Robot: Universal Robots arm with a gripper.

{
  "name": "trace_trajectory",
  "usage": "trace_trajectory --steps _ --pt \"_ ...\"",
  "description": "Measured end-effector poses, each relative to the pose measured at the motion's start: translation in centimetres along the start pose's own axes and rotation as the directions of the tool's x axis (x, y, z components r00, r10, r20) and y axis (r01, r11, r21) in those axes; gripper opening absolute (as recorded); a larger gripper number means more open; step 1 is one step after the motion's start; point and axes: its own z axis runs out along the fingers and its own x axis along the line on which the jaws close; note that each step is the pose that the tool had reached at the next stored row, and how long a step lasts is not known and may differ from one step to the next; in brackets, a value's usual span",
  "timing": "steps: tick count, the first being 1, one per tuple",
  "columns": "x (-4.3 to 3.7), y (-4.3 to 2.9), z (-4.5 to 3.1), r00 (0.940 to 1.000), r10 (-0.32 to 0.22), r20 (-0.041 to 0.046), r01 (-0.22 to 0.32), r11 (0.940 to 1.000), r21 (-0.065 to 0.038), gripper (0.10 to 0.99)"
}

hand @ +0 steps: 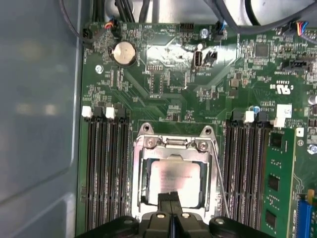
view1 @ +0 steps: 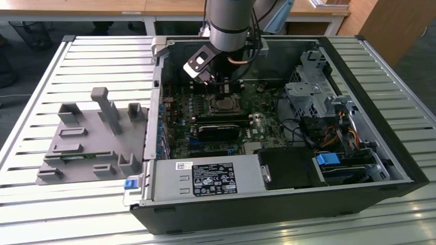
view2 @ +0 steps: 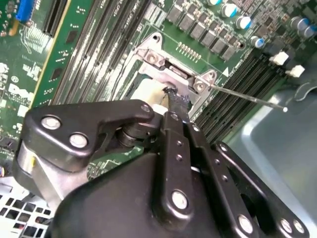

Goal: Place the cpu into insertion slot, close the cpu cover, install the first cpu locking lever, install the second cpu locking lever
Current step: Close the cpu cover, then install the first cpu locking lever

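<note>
First wrist view: gripper [hand: 171,199], pressed together, at the near edge of the cover [hand: 138,173] over the cpu [hand: 174,174]; a slip could scratch it or spring the lever [hand: 219,173].

From here the gripper [view2: 174,98] blocks most of the socket [view2: 174,74] in the second wrist view; I get only a pale sliver of the chip [view2: 148,91]. In the first wrist view its fingers [hand: 165,203] cover one edge of the chip.
</note>
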Motion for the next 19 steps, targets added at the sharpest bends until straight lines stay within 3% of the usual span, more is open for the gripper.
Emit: trace_trajectory --steps 11,19 --pt "-0.03 1.03 -0.02 1.0000 0.000 0.0001 0.000 1.0000 0.001 0.106" --pt "-0.02 1.17 -0.15 1.0000 0.000 0.0002 0.000 1.0000 0.001 0.106"
